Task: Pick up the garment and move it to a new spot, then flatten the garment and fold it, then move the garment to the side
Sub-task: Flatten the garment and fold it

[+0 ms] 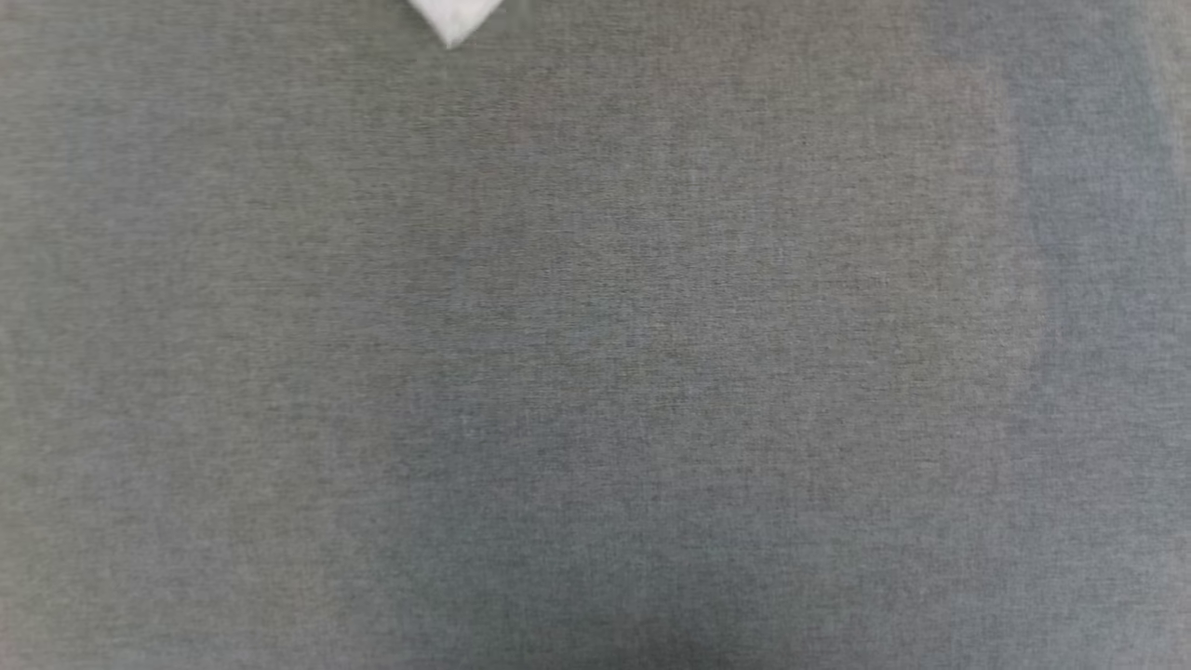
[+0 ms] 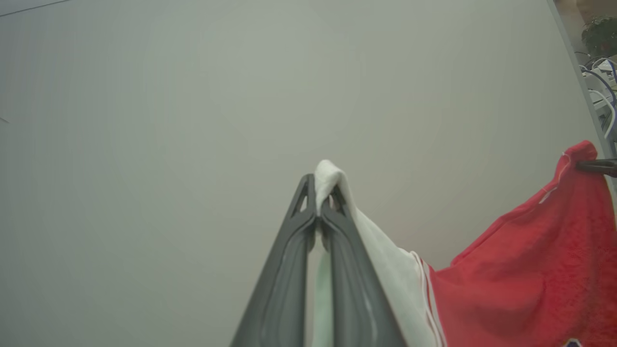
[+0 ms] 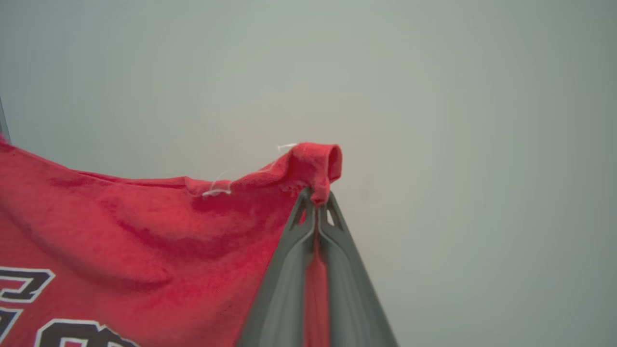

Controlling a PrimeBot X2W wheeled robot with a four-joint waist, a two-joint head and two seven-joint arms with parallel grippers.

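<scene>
Garment (image 3: pixel 144 231) hanging, left claw (image 2: pixel 319 202) clamped on white sleeve (image 2: pixel 385 255), right claw (image 3: pixel 317 202) clamped on red edge (image 3: pixel 313 161)

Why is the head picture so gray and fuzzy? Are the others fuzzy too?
Head view: gray surface, grainy and soft, dark shadow at bottom middle. Left wrist view: left gripper blurs near the lens. Right wrist view: garment fairly sharp, evenly lit.

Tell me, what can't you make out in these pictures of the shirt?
- Head view: the top edge cuts off the garment beyond a white tip.
- Right wrist view: the bottom edge cuts the garment's black-and-white print, unreadable.
- Left wrist view: the right claw is cut by the right edge; the left claw hides the sleeve fabric it pinches.
</scene>
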